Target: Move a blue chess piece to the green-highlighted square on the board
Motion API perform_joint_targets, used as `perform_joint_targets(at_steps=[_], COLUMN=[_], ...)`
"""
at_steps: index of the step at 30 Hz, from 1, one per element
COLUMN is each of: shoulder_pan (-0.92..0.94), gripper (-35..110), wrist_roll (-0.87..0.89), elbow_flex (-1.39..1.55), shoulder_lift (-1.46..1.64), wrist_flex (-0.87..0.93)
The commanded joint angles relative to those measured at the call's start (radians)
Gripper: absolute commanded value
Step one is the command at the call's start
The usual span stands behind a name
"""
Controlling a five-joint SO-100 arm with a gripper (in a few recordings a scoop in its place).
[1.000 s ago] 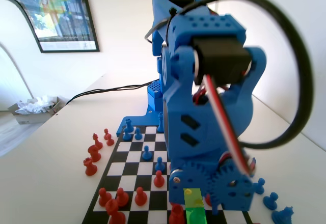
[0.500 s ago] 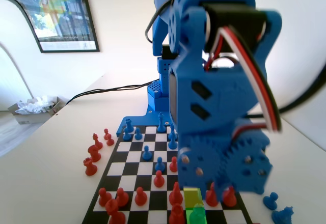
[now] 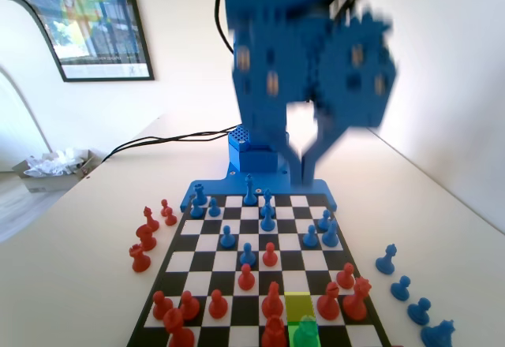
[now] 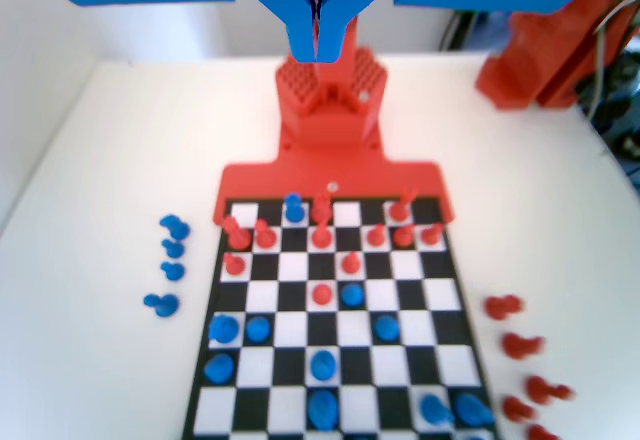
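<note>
The blue chess piece (image 3: 304, 333), tinted green, stands on the green-highlighted square (image 3: 304, 339) in the nearest row of the board (image 3: 203, 243) in the fixed view. In the wrist view this blue chess piece (image 4: 293, 207) stands in the far row among red pieces on the board (image 4: 405, 295). My gripper (image 3: 298, 158) hangs high over the near end of the board, blurred, well apart from the piece. Seen from the wrist, the gripper (image 4: 316, 45) has its jaws pressed together with nothing between them.
A yellow-tinted square (image 3: 297, 305) lies just behind the green one. Red pieces (image 3: 144, 240) stand off the board at the left of the fixed view and blue pieces (image 3: 404, 288) at the right. Red and blue pieces crowd the board.
The arm has risen from low over the green square at the near end. The blue piece stays on the green square.
</note>
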State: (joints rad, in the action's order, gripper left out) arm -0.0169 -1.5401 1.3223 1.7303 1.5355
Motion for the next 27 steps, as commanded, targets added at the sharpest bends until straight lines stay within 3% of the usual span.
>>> perform_joint_targets(at_steps=[1, 11, 27], shoulder_pan=[0.003, 0.015, 0.006], gripper=[1, 1, 1], wrist_roll=[-0.032, -0.133, -0.210], elbow_flex=[-0.002, 0.252, 0.744], shoulder_lift=[0.202, 0.532, 1.071], wrist_flex=[0.097, 0.218, 0.147])
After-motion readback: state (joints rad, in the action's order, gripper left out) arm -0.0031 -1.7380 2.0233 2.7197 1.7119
